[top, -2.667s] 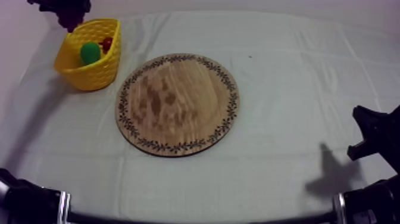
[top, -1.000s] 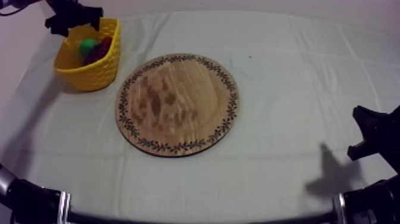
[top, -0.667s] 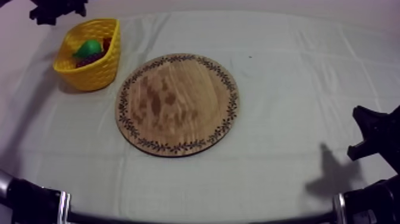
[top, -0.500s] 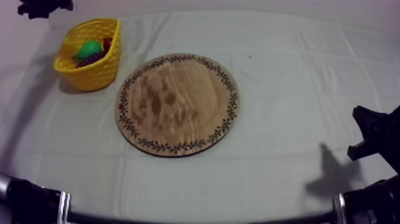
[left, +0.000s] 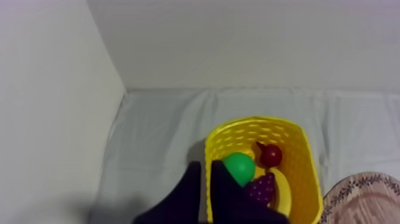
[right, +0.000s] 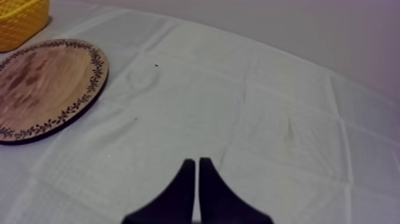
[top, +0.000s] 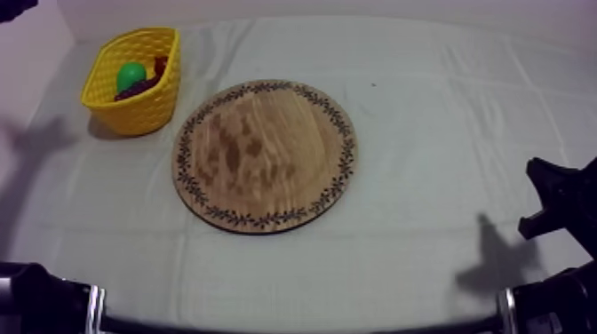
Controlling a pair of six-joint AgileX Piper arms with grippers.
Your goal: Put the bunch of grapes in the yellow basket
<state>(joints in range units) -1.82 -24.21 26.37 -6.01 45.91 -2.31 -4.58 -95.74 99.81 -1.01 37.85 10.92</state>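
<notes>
We drew left gripper (left: 206, 167) back from basket (left: 300, 149), closed, empty | right gripper (right: 196, 162) closed | grapes (left: 262, 189) lay inside: likely light, knobbly; grip mid-bunch.

Right gripper (right: 194, 162): 2 black fingers together in a narrow wedge over grey-white cloth (right: 280, 113). 1 wooden board (right: 44, 89), patterned rim, well apart; 1 yellow basket (right: 21, 21) beside it

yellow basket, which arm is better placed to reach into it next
Left: the left gripper hangs high up, away from the yellow basket; the right gripper rests beyond the wooden board.
</notes>
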